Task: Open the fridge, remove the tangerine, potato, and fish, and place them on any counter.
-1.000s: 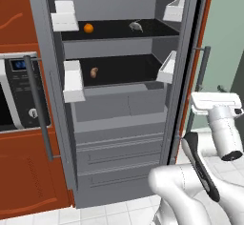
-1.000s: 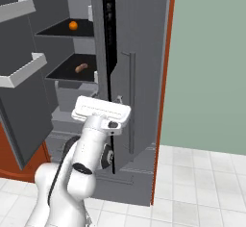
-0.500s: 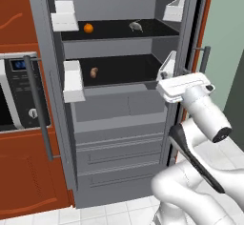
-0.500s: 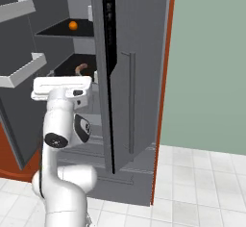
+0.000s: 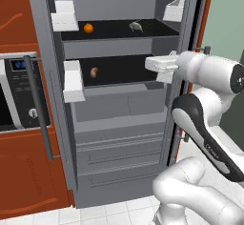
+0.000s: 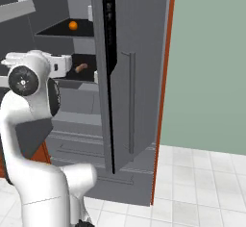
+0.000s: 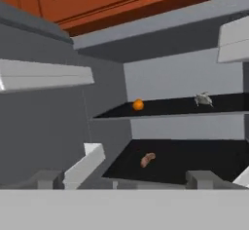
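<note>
No legible txt; microwave [image 5: 16, 95] blue display prob. shows digits, too blurry.

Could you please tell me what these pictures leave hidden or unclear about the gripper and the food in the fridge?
- Gripper: only its tips show in the hand view, and the base views show just the hand's white body, so holding nothing is clear but not how wide it stands.
- Fish: hidden in the right base view by the fridge door.
- Potato: too small for detail.
- Counter: outside every view.

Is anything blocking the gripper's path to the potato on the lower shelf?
Nothing visible. The fridge doors are open, the gripper faces the shelf, and the potato lies alone ahead, clear of the white door bins.
</note>
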You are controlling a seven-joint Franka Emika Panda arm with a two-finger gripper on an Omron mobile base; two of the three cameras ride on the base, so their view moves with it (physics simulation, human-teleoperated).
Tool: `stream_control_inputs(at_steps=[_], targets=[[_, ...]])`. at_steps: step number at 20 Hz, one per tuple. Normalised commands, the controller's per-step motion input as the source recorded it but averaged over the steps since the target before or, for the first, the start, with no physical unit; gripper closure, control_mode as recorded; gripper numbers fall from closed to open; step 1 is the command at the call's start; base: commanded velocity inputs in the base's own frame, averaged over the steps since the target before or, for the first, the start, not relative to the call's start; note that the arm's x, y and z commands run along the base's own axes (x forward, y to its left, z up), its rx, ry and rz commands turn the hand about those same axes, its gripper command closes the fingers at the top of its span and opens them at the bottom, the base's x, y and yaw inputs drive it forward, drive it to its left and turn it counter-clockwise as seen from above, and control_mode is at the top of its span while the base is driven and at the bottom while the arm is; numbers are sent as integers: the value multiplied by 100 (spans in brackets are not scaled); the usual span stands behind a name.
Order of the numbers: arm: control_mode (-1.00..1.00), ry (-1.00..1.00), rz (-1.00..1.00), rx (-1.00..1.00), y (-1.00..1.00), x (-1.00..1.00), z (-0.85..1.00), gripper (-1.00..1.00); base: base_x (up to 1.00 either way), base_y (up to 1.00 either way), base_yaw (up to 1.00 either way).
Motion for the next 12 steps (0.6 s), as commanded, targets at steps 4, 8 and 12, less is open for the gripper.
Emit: stream_control_inputs(at_steps=[4,8,12], targets=[[-100,66,-12,-10,0,58,-11,-100,0,0,0],[-100,53,-17,-16,8,44,-62,-100,0,0,0],[-100,24,-24,-19,15,16,-76,-100,0,0,0]])
